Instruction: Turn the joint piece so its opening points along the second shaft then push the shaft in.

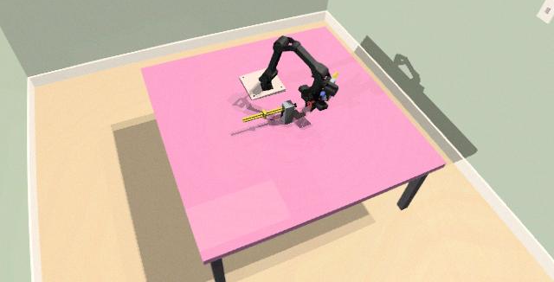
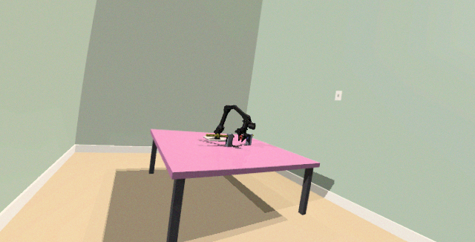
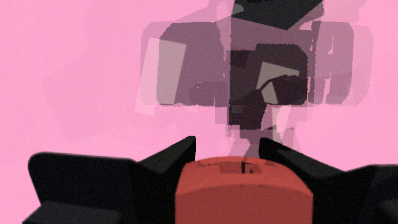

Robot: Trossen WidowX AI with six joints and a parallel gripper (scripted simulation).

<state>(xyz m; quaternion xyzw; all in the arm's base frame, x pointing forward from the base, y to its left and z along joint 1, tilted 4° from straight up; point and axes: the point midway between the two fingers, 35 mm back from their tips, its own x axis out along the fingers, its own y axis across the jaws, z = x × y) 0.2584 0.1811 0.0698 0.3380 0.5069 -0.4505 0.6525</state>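
My gripper (image 1: 309, 105) (image 2: 242, 136) (image 3: 227, 144) is shut on the red square joint piece (image 1: 310, 103) (image 3: 242, 187), which fills the bottom of the wrist view between the two black fingers. The second shaft (image 1: 260, 115) (image 2: 215, 135) is yellow with dark marks and runs through a grey block (image 1: 286, 112) (image 2: 229, 140) just left of the joint piece. Its near end stands short of the joint piece. The first shaft shows only as a yellow tip (image 1: 335, 75) behind the wrist. Its block (image 2: 249, 139) is mostly hidden by the arm in the top view.
The arm's white base plate (image 1: 252, 85) sits behind the blocks on the pink table (image 1: 242, 178) (image 2: 208, 160) (image 3: 75, 75). The table's right edge (image 1: 389, 87) lies close to the wall.
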